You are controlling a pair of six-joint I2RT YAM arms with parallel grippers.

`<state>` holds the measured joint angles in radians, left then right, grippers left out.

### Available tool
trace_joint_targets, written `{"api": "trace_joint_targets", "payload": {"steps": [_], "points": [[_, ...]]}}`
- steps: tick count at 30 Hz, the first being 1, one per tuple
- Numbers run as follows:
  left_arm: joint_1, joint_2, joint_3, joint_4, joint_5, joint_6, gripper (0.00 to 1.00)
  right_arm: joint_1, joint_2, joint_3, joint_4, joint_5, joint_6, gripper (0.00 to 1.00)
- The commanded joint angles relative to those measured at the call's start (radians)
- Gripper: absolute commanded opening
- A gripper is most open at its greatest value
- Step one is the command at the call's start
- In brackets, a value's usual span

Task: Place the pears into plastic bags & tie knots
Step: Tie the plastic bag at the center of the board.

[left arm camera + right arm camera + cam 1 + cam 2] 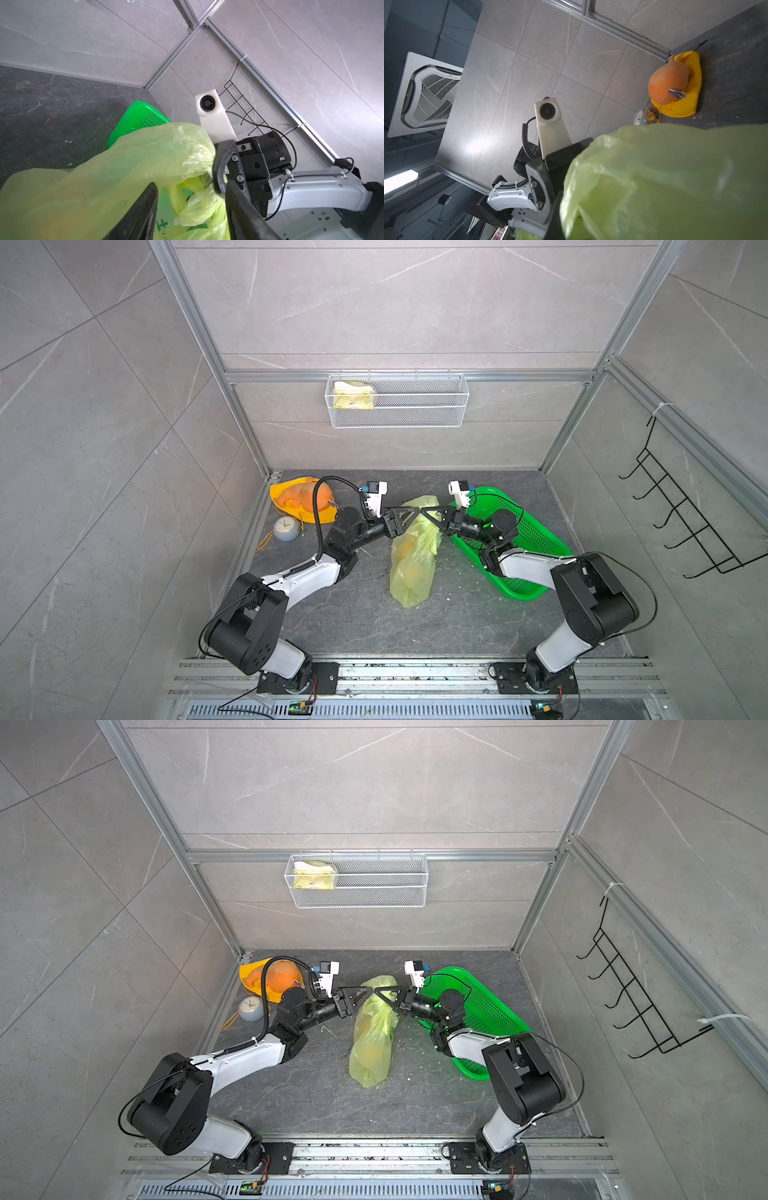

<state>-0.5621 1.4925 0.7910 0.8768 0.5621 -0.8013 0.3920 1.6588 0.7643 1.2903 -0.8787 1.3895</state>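
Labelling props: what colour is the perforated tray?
The tray is bright green, clearest in a top view.

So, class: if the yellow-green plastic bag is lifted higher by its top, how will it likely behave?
Probably floppy: the plastic bag is thin, crinkled film hanging from a gripper, so it should sag rather than hold shape. Likely bottom-heavy: the pears show as orange lumps inside, so they may shift and swing.

Pears [406, 546] inside bag [415, 593], tray [536, 539] on its right

bag [413, 568] blocks centre, near tabletop [457, 622] open
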Motion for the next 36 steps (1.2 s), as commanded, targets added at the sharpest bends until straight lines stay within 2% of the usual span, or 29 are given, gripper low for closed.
{"api": "trace_joint_targets", "payload": {"steps": [1,6,9,12,13,17,19,26,36], "points": [[-0.012,0.026,0.036,0.106,0.058,-0.029,0.50,-0.001,0.012,-0.003,0.058,0.008,0.013,0.00],[-0.019,0.052,0.032,0.144,0.084,-0.056,0.42,-0.002,0.016,-0.001,0.062,0.017,0.018,0.00],[-0.019,0.057,0.012,0.187,0.074,-0.078,0.28,-0.006,0.019,-0.002,0.061,0.024,0.021,0.00],[-0.019,0.056,-0.003,0.205,0.049,-0.087,0.07,-0.007,0.023,0.000,0.063,0.028,0.027,0.00],[-0.020,0.055,-0.001,0.205,0.041,-0.087,0.00,-0.009,0.024,-0.002,0.063,0.031,0.032,0.03],[-0.020,0.042,-0.001,0.178,-0.016,-0.079,0.00,-0.022,-0.008,-0.019,0.058,0.037,0.057,0.43],[-0.020,0.022,-0.015,0.152,-0.064,-0.058,0.00,-0.042,-0.063,-0.059,0.030,0.049,0.052,0.50],[-0.020,-0.018,-0.038,0.107,-0.110,-0.026,0.00,-0.108,-0.281,-0.250,-0.171,0.067,-0.024,0.53],[-0.019,-0.004,-0.029,0.105,-0.100,-0.024,0.00,-0.079,-0.428,-0.283,-0.334,0.057,-0.091,0.54]]}}
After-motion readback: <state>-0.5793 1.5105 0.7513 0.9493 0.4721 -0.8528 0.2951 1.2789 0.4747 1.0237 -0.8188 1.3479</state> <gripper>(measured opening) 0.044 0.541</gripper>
